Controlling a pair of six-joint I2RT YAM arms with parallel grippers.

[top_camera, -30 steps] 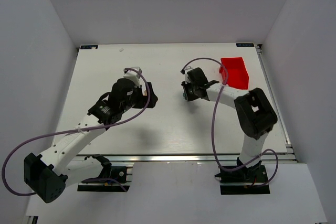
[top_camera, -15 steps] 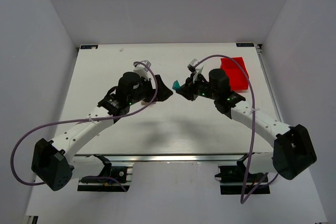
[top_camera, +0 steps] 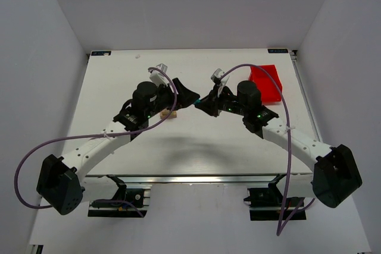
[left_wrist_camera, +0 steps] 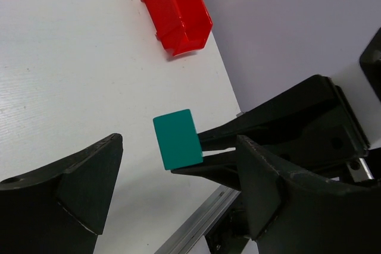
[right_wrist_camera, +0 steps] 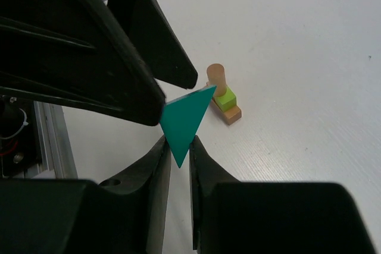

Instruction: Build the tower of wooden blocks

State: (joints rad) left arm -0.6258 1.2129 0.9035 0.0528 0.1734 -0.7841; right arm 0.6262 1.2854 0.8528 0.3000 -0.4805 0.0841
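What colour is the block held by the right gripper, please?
Teal block; clearest in the left wrist view.

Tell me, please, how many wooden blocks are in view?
4. A teal triangular wooden block is held in the right claw; three form a stack on the white table: a tan cylinder, a lime-green cube, a flat tan base block. Others may be hidden.

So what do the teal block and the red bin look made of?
The teal block looks like painted wood, matte: flat even colour, crisp edges, though no grain shows. The red bin looks like moulded plastic, slightly glossy: thin walls, ribbed side.
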